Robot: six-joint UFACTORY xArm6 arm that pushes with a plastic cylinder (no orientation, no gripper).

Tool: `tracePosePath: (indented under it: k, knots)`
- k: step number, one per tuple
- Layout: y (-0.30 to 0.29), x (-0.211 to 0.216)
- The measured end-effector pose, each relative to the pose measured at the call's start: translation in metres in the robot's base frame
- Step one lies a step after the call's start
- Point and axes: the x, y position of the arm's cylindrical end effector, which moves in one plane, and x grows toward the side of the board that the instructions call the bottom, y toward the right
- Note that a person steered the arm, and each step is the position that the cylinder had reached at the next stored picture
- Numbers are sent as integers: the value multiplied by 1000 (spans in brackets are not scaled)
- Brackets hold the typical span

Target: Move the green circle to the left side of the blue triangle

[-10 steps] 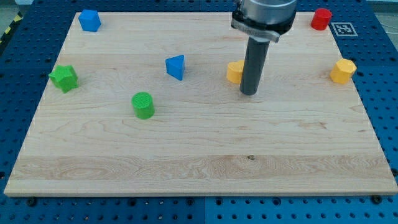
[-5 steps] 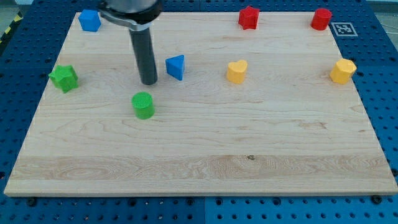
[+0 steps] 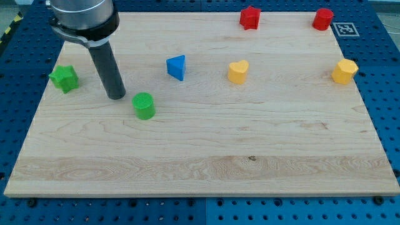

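The green circle (image 3: pixel 144 105) stands on the wooden board (image 3: pixel 200 156), left of centre. The blue triangle (image 3: pixel 177 67) lies above and to the right of it, a short gap apart. My tip (image 3: pixel 116 96) rests on the board just to the left of the green circle and slightly above it, a small gap apart. The tip is well to the left of and below the blue triangle.
A green star (image 3: pixel 64 78) lies near the left edge. A yellow heart (image 3: pixel 237 71) sits at centre, a yellow hexagon (image 3: pixel 344 70) at the right. Two red blocks (image 3: pixel 250 17) (image 3: pixel 323 19) lie along the top edge. The arm hides the board's top left corner.
My tip has swept from right of centre by the yellow heart across to the left, past the blue triangle, and now stands beside the green circle. No block has moved.
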Motion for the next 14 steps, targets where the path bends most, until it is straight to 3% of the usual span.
tracePosePath:
  k: [10, 14]
  knots:
    - [69, 41]
    - [63, 59]
